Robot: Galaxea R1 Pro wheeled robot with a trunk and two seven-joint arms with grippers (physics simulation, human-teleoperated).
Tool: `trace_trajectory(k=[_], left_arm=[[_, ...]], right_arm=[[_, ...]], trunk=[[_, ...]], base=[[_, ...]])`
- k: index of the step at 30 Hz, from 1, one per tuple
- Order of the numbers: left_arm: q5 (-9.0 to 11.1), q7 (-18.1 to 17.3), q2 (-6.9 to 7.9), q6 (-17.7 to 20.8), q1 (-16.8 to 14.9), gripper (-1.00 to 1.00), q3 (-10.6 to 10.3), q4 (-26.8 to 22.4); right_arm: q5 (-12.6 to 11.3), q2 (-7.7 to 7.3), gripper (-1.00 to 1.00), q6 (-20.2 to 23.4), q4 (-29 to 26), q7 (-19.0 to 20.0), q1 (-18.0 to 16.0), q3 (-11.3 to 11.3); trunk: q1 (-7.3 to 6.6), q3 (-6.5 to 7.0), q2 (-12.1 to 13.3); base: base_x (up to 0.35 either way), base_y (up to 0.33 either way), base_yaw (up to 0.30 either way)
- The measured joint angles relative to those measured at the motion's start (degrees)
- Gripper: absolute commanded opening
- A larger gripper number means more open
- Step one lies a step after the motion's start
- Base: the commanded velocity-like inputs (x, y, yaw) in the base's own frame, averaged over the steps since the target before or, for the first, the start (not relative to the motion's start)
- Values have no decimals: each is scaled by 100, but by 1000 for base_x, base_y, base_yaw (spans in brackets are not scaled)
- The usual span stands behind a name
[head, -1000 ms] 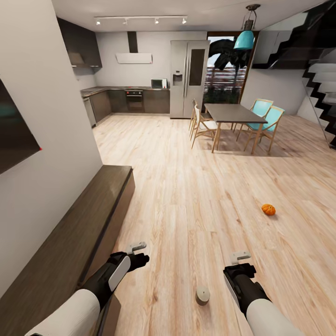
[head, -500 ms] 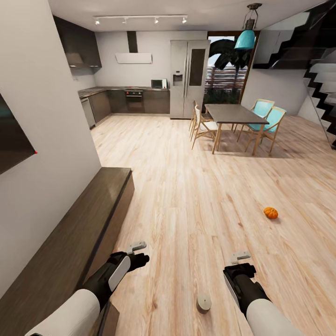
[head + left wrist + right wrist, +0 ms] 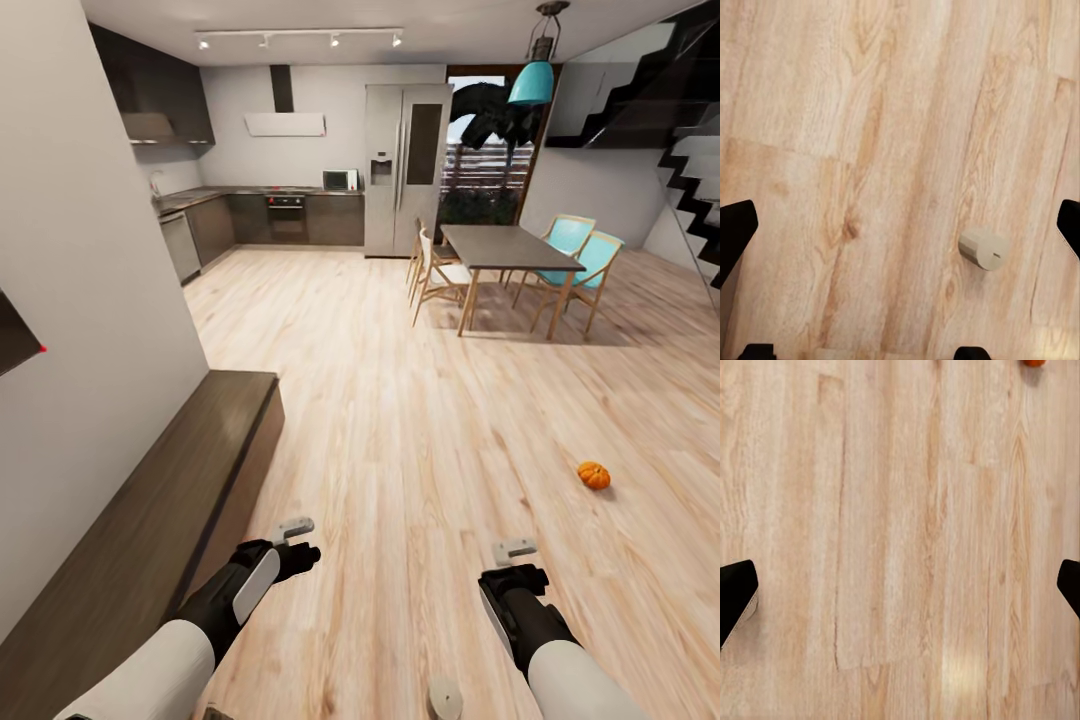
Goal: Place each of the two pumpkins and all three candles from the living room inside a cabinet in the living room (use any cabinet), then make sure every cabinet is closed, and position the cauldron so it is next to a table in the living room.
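With both sets of fingers (image 3: 297,527) (image 3: 515,548) spread wide and empty, the candle (image 3: 443,697) beside the cabinet (image 3: 180,480) has been approached, the pumpkin (image 3: 593,475) neared.

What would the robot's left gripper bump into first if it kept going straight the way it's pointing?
Probably just the wooden floor. The left gripper is open and aims down at bare planks. A small beige candle lies a little to one side, so the gripper would likely miss it, though depth is hard to judge.

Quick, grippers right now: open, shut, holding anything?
Left gripper: open, empty, over bare floor with a candle lying below.
Right gripper: open, empty, over bare floor.
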Motion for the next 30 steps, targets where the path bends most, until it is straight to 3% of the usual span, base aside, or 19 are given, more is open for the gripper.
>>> trace_trajectory(k=[7,30], left_arm=[[0,2,0,-6,-2,100,0,-4],[0,1,0,-9,-3,100,2,-19]], right_arm=[[9,-3,100,3,6,0,0,1],[9,5,100,-1,9,0,0,4]], trunk=[[0,0,0],[0,0,0]], base=[[265,0,0],[33,-24,0]])
